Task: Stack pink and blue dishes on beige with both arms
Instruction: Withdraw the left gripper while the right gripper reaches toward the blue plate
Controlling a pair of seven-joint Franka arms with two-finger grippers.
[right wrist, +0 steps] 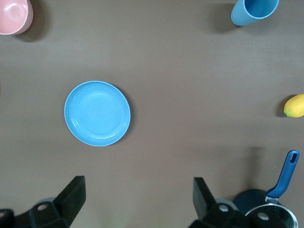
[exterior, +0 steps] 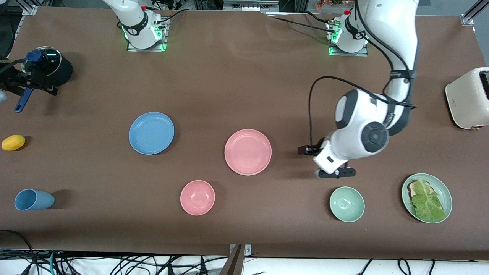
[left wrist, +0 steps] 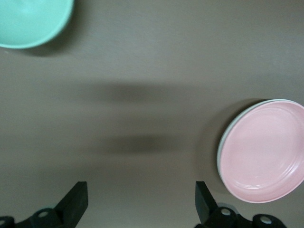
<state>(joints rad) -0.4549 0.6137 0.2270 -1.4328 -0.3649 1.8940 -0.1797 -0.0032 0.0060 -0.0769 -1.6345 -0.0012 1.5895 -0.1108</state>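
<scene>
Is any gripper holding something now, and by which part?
Nothing is held. The left gripper is open over bare table beside the pink plate; the right gripper is open too, its fingers empty.

The pink bowl [exterior: 197, 197] serves as landmark. Toward the right arm's end lie the upright blue cup [exterior: 33, 199], the lemon [exterior: 13, 142] and the lidded pot [exterior: 47, 70]. Toward the left arm's end sit the green bowl [exterior: 347, 204], the lettuce-topped toast plate [exterior: 426, 197] and the cream toaster [exterior: 468, 98].

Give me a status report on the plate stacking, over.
Left gripper open, well above bare table beside pink plate. Right gripper open, high up near the pot. Pink plate lies on a pale plate; blue plate alone, not yet stacked. Nothing between the plates.
</scene>
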